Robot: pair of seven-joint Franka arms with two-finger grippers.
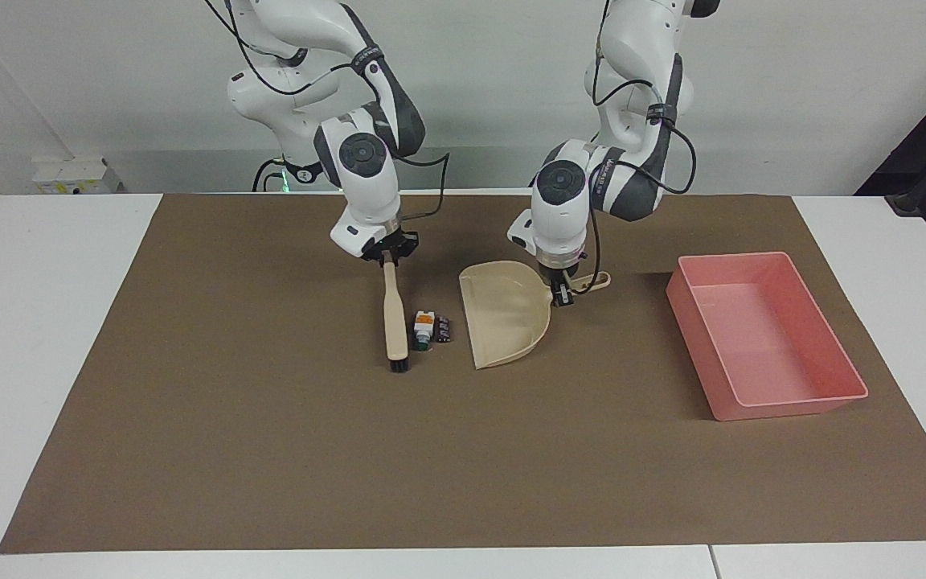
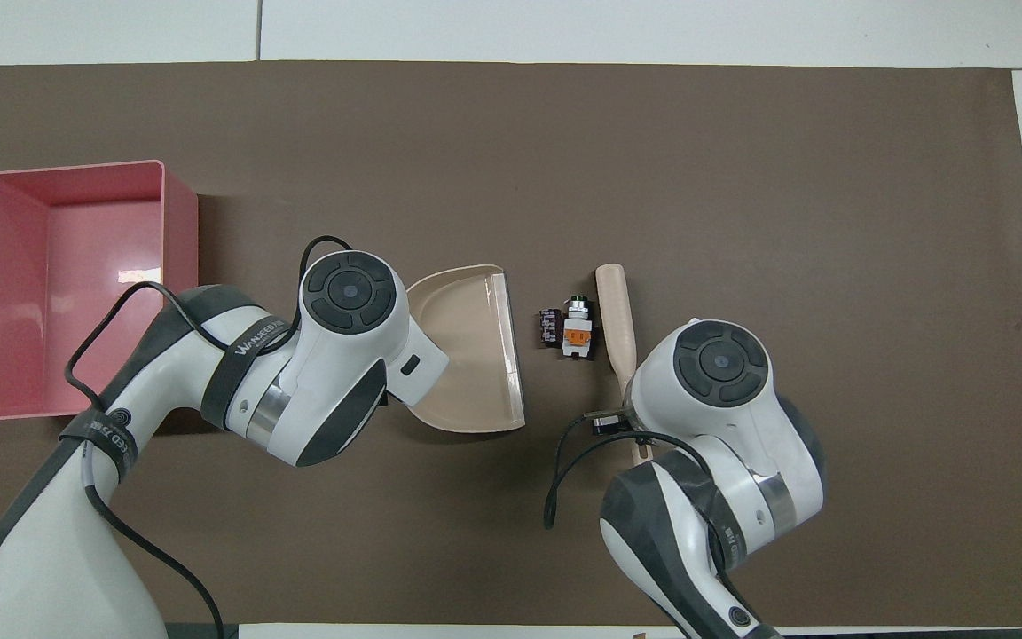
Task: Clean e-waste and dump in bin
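Two tiny e-waste [image 1: 429,330] pieces lie side by side; pink bin [image 1: 764,345] sits empty.

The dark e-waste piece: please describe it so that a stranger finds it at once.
On the brown mat, find the beige dustpan. Before its open edge lie two tiny pieces; the dark stubby cylinder is next to the dustpan, unlike the white piece with an orange band.

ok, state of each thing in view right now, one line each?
right gripper: shut on brush handle
left gripper: shut on dustpan handle
brush: bristles down on mat, right beside the e-waste
dustpan: on mat, mouth facing the e-waste, empty
white e-waste piece: on mat, not yet swept
dark e-waste piece: on mat beside it
bin: upright, empty
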